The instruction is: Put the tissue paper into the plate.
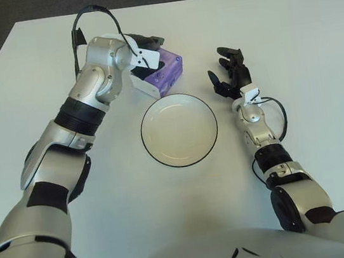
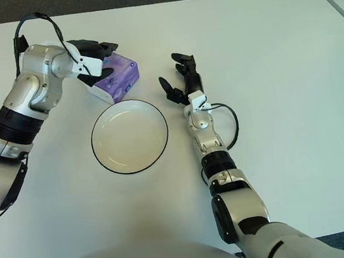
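White surface [image 1: 313, 38], plain, no pattern. Dark grey floor along top of frame. Purple tissue pack [image 1: 167, 72] with faint pale print, white along lower-left edge, upper middle of frame. White plate [image 1: 179, 130] with thin black rim line, cream-tinted inside, centre. Silver-grey left arm with black joint bands and black cable loop, upper left; left hand [image 1: 142, 50] black fingers, white tab at wrist. Right hand [image 1: 228, 73] black, centre right, white tab at wrist; silver forearm, black bands, thin black cable. White torso shell at bottom edge with small black marks.
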`<state>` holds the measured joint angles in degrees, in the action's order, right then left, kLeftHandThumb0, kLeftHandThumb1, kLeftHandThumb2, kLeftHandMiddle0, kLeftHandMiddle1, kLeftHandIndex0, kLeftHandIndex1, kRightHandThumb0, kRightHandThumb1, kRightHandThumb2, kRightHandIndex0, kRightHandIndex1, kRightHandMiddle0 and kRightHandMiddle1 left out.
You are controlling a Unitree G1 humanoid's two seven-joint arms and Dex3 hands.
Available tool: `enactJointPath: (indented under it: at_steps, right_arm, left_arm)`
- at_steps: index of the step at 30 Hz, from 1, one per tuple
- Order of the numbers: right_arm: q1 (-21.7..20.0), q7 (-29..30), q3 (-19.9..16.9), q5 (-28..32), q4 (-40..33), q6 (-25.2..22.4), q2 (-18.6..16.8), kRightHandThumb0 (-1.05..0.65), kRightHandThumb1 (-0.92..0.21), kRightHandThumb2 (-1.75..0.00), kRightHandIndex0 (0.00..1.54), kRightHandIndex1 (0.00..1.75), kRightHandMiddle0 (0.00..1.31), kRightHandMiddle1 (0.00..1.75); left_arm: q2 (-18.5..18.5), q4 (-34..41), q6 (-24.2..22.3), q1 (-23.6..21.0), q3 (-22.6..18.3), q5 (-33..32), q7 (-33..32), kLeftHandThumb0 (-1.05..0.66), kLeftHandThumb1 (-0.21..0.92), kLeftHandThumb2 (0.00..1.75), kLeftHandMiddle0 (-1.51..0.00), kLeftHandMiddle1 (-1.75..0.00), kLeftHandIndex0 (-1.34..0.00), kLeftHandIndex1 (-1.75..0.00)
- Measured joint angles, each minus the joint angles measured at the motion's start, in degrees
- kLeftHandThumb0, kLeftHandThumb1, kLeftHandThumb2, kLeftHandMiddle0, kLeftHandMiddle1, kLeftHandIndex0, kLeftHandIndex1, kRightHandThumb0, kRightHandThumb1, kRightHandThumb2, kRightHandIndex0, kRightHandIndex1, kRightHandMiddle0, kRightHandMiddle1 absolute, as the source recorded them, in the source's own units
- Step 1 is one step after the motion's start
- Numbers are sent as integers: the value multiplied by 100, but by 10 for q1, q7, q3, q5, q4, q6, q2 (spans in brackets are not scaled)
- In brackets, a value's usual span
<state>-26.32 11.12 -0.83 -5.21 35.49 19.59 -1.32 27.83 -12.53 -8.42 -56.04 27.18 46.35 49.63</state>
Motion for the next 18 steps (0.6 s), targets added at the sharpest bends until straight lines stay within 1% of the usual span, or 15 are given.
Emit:
enactJointPath:
  at_steps: [12,15,16,18]
  right_arm:
    - [-3,0,-2,0,11,15,0,-49,-73,-63,35,68,0,91]
    - [-4,0,-3,0,15,19,0,-48,-73,-63,35,68,0,91]
    - [-4,0,-4,0,16,20,0,-48,-73,-64,35,68,0,92]
    - [-4,0,-5,0,17,20,0,-48,-73,-64,35,69,0,92]
  left_arm:
    - [-7,2,-15,0,-3,-31,5,-105,92,121,0,0,0,0]
    - [-19,-5,-22,0,-3,-31,-11,-105,92,102,0,0,0,0]
    - [-27,-12,-25,0,-3,-30,-26,-105,92,96,0,0,0,0]
    - [-39,-24,-27,2,-3,-28,-53,-105,92,88,0,0,0,0]
